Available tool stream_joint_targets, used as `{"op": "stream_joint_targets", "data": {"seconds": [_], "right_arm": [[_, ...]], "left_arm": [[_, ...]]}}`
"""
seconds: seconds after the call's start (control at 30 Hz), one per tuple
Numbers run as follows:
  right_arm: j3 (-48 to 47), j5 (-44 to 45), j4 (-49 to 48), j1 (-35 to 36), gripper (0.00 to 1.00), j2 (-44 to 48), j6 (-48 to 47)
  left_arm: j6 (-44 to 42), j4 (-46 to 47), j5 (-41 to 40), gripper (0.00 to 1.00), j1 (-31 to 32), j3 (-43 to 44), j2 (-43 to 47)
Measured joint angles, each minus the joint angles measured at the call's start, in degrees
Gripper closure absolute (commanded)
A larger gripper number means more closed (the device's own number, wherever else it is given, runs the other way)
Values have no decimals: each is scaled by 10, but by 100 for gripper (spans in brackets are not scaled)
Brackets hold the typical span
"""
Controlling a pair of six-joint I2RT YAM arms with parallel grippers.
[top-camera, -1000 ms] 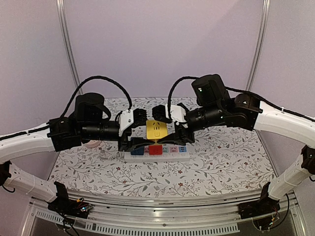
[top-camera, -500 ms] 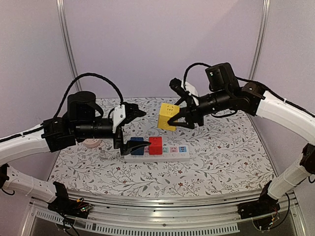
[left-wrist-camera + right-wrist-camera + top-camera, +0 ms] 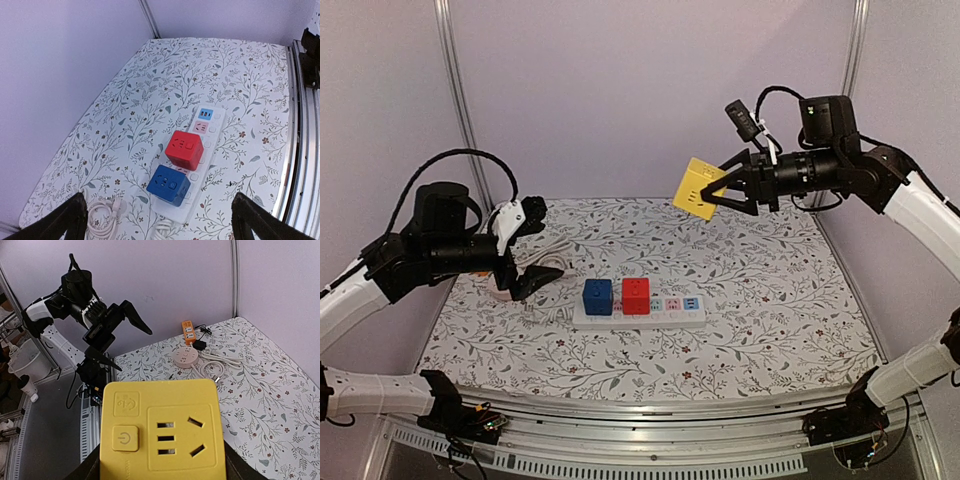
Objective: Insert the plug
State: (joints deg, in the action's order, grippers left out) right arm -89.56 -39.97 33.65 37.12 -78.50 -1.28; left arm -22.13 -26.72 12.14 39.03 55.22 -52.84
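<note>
Yellow plug (image 3: 703, 189) rose away from the power strip (image 3: 670, 318) instead of going in.
Your right hand (image 3: 723, 189) gripped it high over the far right of the surface (image 3: 770, 330), well apart from the strip it had hovered high above a second before. Your left hand (image 3: 540, 243) had backed off leftward, wide and empty. The blue cube (image 3: 597, 297) and red cube (image 3: 636, 295) filled two sockets; those beside them stood free, so insertion remained undone.
</note>
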Motion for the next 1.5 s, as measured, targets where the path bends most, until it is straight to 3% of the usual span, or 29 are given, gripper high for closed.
{"op": "stream_joint_targets", "data": {"seconds": [0.2,0.37,0.67,0.97,1.5], "right_arm": [[54,4,-11,0,100,-30,-124],[121,-7,-6,-1,100,-127,-301],[91,-40,-5,-17,100,-275,-464],[66,-46,-6,-36,100,-346,-528],[61,-58,-35,-39,100,-378,-528]], "left_arm": [[14,-29,37,1,-31,-43,-5],[24,-28,55,0,-40,-83,-25],[55,49,66,0,-42,-167,-40],[170,167,63,1,-46,-281,-13],[211,245,63,0,-63,-287,-8]]}}
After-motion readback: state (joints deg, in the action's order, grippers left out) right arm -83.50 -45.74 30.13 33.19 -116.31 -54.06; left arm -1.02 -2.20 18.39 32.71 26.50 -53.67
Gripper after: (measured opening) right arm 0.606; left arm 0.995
